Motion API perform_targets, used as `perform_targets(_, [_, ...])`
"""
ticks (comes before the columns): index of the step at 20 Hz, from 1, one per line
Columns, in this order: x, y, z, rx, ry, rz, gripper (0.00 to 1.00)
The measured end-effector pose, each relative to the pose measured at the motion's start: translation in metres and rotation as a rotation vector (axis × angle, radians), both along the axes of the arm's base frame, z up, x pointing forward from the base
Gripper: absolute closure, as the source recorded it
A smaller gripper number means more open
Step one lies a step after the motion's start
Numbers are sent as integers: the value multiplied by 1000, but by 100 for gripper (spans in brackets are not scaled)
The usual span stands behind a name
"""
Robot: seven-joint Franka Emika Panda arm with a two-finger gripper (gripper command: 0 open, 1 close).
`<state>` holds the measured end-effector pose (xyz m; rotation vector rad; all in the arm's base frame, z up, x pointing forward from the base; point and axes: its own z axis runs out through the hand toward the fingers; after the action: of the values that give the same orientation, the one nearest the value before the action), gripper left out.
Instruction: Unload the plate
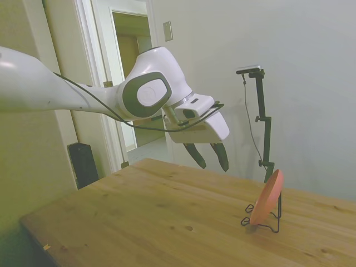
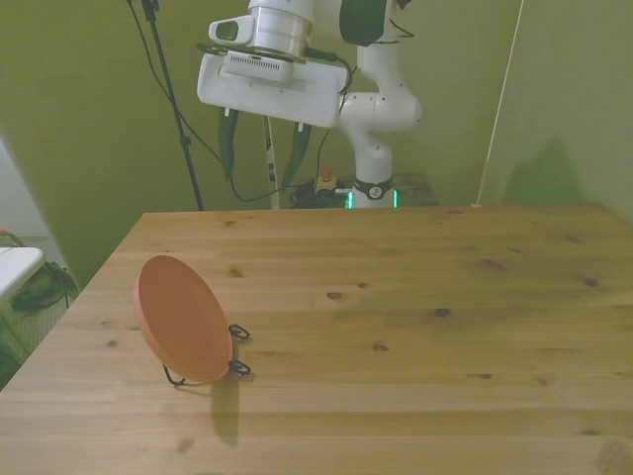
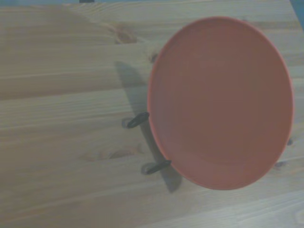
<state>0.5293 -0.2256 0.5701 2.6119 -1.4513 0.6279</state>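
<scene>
The small round salmon-orange plastic plate stands on edge, tilted back, in a thin black wire stand. The stand rests on the pale wooden plank worktop, near the edge at the front view's left. In the front view the plate shows its shallow concave face, and two wire loops of the stand project in front of it. The wrist view shows the plate nearly face-on, with its shadow falling on the boards beside the stand.

The white arm's hand is raised well above the worktop, apart from the plate, with its two dark fingers spread and nothing between them. In the front view the hand hangs above the worktop's far edge.

The worktop surface shows knots and grain lines. Plain light walls enclose the room. A white-framed open doorway leads into a corridor, and a small plate is fixed to the wall beside it. A dark box stands on the floor by the door frame.
</scene>
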Motion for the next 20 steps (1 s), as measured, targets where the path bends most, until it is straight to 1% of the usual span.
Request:
perform_targets(5, [33,-48,-8,-59,-50,-45,0])
perform_targets(9, [62,-85,-22,-93,-48,-105,0])
perform_targets(12, [78,-104,-35,-113,-38,-139,0])
perform_targets(16, [89,-116,-47,-133,-23,-158,0])
perform_targets(20, [91,-121,-57,-137,-8,-163,0])
